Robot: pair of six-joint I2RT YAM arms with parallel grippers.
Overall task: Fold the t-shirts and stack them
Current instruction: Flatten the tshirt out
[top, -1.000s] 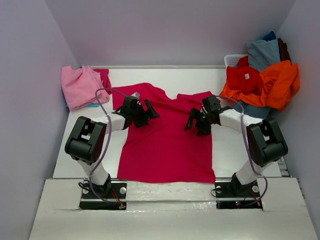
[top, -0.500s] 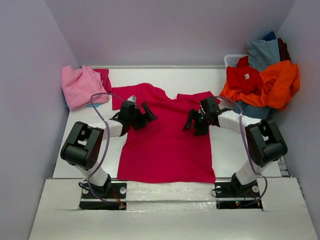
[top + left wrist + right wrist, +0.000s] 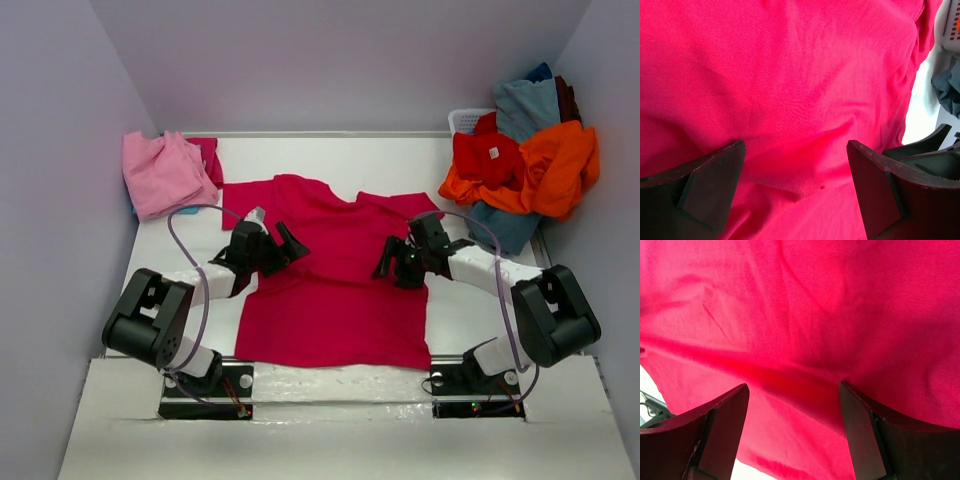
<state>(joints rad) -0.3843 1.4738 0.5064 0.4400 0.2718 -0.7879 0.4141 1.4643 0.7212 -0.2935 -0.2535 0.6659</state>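
A crimson-magenta t-shirt [image 3: 330, 295] lies spread flat on the white table [image 3: 460, 300], collar towards the back. My left gripper [image 3: 284, 250] hangs low over the shirt's left chest with its jaws wide open. In the left wrist view, the left gripper [image 3: 796, 150] has a raised fold of the shirt [image 3: 790, 75] between its fingers, ungripped. My right gripper [image 3: 392, 266] is low over the right chest, also open. In the right wrist view, the right gripper [image 3: 793, 390] straddles a crease of the crimson cloth [image 3: 830, 300] near the shirt's edge.
A light pink t-shirt [image 3: 160, 172] lies folded at the back left, with a magenta one [image 3: 209, 156] behind it. At the back right a white basket [image 3: 463, 120] holds a heap of red [image 3: 486, 155], orange [image 3: 560, 165] and grey-blue t-shirts [image 3: 525, 105].
Both arms have drawn back towards the near edge and sunk lower onto the shirt. The left sleeve now lies spread out. The right jaws have narrowed slightly.
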